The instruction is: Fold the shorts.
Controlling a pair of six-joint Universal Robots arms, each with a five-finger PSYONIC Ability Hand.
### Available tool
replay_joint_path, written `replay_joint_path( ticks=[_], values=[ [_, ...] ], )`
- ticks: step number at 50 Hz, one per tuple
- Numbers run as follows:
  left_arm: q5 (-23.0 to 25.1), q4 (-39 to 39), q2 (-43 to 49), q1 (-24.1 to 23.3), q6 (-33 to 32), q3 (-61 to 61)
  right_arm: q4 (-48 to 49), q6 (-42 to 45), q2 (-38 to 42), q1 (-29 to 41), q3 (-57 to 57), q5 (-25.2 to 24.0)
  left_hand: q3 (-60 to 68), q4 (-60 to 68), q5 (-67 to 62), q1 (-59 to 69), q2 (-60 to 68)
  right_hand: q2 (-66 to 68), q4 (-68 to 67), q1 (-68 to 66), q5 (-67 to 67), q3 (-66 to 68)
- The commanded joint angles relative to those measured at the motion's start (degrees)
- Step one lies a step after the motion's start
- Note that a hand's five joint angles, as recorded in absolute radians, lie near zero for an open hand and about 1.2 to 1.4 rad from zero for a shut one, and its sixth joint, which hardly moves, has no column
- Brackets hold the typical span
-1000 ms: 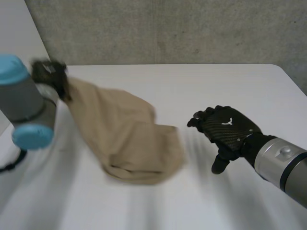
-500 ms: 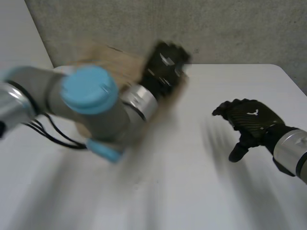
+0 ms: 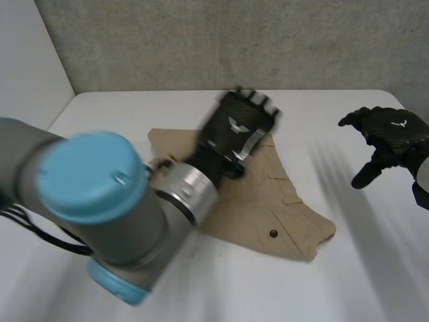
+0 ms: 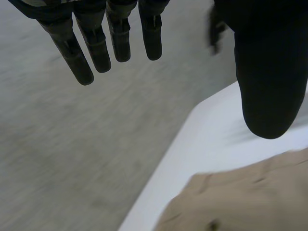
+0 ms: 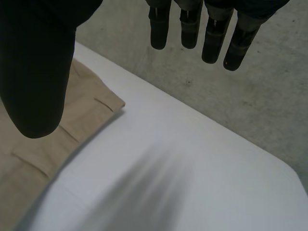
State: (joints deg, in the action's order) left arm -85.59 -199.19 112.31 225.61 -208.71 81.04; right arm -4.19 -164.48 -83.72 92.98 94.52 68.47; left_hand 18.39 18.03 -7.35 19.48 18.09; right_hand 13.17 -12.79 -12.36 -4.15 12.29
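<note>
Shorts [image 3: 285, 201] now flat on table [image 3: 335, 282]; L robot hand [image 3: 238, 127] let go, spread wide; R robot hand [image 3: 389, 131] slack, empty.

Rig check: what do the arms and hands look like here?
The left arm has thick grey joints, a round light-blue cap and a silver wrist cuff. The left hand and right hand are black, each with a small white mark on its back. The fingers are segmented.
</note>
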Motion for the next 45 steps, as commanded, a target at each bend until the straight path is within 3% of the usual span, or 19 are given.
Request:
replay_joint_path(
  ticks=[1,8,16,20,26,30,34,36,37,45],
  values=[
    [-2.5,0.5,-1.6,9.8,0.9,1.1,-4.6,-4.6,7.7,5.4,-9.2,0.3,0.9,1.3,-1.9,-0.2,1.2,-3.2,2.8,2.4,4.1,-2.3],
    [-4.1,7.1,0.0,14.4,7.3,4.1,-11.6,0.5,13.2,11.8,-13.9,1.8,8.3,8.7,-9.3,7.2,8.6,2.3,-2.7,-3.1,-1.3,3.2],
    [-3.7,14.0,-3.8,13.6,15.6,13.7,-11.4,27.0,12.4,12.3,-4.0,0.7,20.3,20.6,-21.3,19.2,20.6,6.7,-7.1,-7.5,-5.7,7.5],
    [-3.7,14.6,-5.3,11.9,19.5,18.4,-11.4,32.6,12.3,12.1,0.4,0.6,19.4,19.8,-20.5,18.3,19.7,7.5,-7.9,-8.3,-6.5,8.4],
    [-4.2,14.6,-4.7,9.0,24.1,21.3,-7.2,32.8,12.0,11.5,5.0,-0.5,19.4,19.8,-20.5,18.3,19.7,8.0,-8.4,-8.8,-7.0,8.9],
    [-4.2,14.6,-4.0,8.8,25.4,21.7,0.1,32.6,12.0,11.5,7.7,-1.3,19.4,19.8,-20.5,18.3,19.7,17.9,-18.3,-18.7,-16.9,18.8],
    [-4.2,14.6,-2.8,8.8,25.6,21.6,6.9,32.6,12.3,11.5,9.5,-1.1,19.7,20.1,-20.8,18.7,20.1,43.3,-43.7,-44.1,-42.3,44.2],
    [-4.2,14.6,-2.4,8.7,25.6,21.6,9.5,32.0,12.6,11.7,10.0,-0.9,19.7,20.1,-20.8,18.7,20.1,64.3,-64.7,-65.1,-63.3,65.2],
    [-4.2,14.6,-1.9,8.5,25.6,21.6,10.0,31.7,12.6,11.9,10.0,-0.8,19.7,20.1,-20.8,18.7,20.1,66.8,-67.2,-67.6,-65.8,67.7],
    [-4.3,14.2,1.4,7.0,26.0,20.5,9.1,22.8,8.9,13.7,8.8,-0.5,18.1,18.4,-19.1,17.0,18.4,66.8,-67.2,-67.6,-65.9,67.7]
  ],
)
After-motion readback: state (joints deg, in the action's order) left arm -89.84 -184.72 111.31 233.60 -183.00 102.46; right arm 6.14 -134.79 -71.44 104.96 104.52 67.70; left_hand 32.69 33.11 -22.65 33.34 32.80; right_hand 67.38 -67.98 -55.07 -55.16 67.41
